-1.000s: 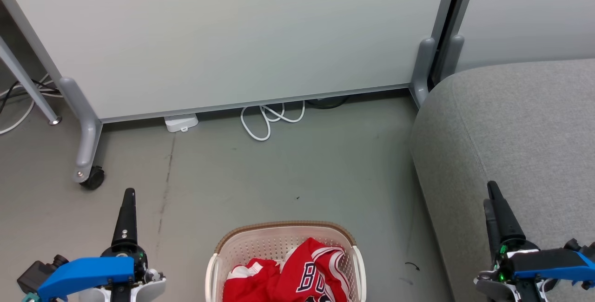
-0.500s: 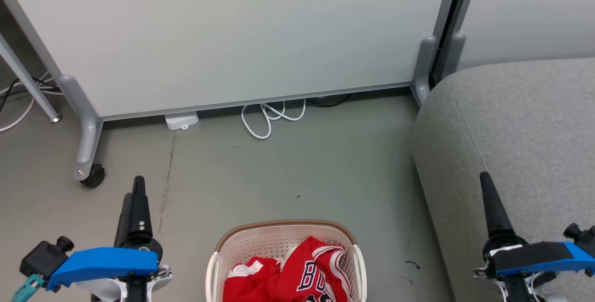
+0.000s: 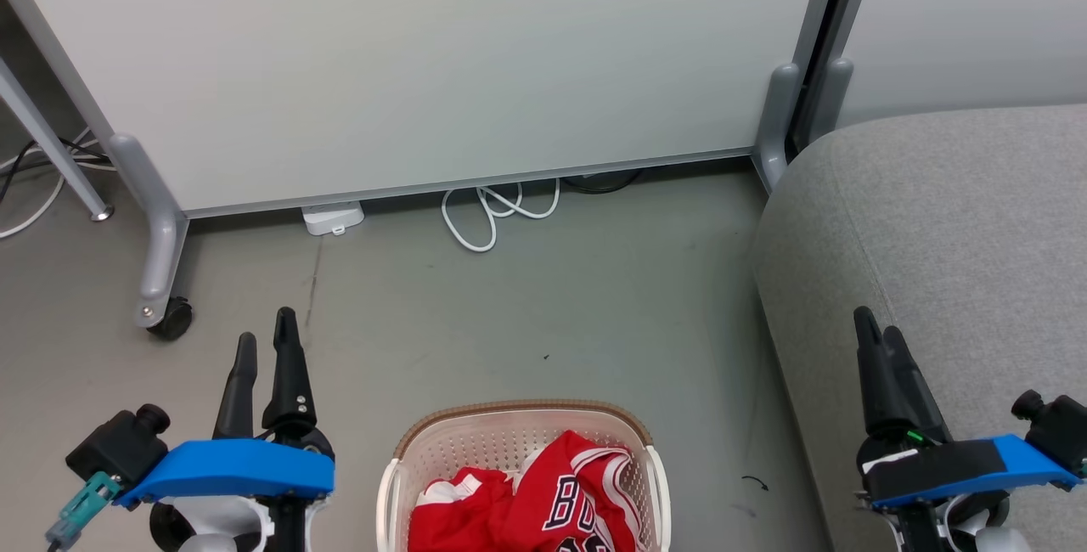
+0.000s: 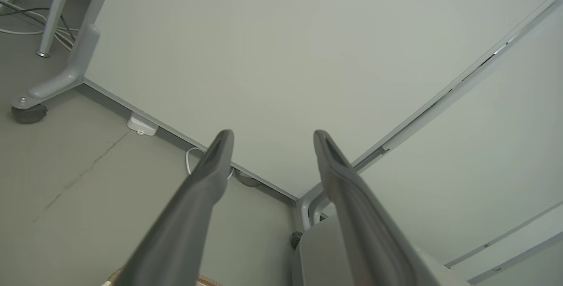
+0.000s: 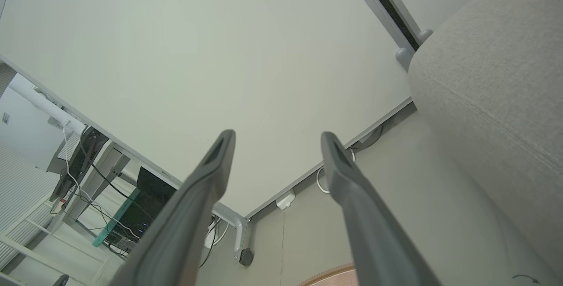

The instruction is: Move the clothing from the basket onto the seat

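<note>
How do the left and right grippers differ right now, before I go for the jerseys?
The left gripper hangs over the floor left of the basket; the right gripper shows against the edge of the seat. In the head view the left gripper's fingers show a clear gap; the right gripper's nearly overlap. Both are open, empty and clear of the clothing.

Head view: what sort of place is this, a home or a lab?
Probably an office or lab, not a home: a partition panel on a caster, loose white cable on the hard grey floor, and, in the right wrist view, a dark monitor beyond the panel.
</note>
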Controlling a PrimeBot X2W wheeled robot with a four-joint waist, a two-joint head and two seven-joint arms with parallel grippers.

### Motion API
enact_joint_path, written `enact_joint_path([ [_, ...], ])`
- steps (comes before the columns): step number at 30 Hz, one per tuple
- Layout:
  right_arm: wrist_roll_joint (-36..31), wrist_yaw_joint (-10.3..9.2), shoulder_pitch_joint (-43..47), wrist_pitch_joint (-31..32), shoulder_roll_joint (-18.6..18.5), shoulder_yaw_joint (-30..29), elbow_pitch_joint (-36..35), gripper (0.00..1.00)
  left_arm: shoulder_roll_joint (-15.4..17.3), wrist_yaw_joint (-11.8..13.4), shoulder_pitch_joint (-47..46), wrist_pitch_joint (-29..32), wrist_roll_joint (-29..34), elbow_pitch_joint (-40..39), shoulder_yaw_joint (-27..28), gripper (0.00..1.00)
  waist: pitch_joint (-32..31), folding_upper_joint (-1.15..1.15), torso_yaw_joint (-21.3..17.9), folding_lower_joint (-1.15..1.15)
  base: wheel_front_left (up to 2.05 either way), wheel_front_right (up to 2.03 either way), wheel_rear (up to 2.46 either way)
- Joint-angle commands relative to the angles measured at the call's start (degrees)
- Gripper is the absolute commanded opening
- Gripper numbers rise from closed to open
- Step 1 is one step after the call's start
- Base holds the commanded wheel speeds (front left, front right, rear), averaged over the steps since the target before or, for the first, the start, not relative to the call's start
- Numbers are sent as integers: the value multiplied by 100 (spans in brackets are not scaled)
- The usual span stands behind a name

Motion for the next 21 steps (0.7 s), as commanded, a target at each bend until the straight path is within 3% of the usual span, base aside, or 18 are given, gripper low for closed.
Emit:
enact_joint_path([
  [1,-193,9,-141,-58,-39,27,-82,100,47,8,-143,-53,205,-83,-32,100,0,0,1,0,0,0,0],
  [21,-1554,11,-148,-385,-50,174,7,100,53,159,-185,-382,1806,80,-333,100,6,0,42,0,0,0,0],
])
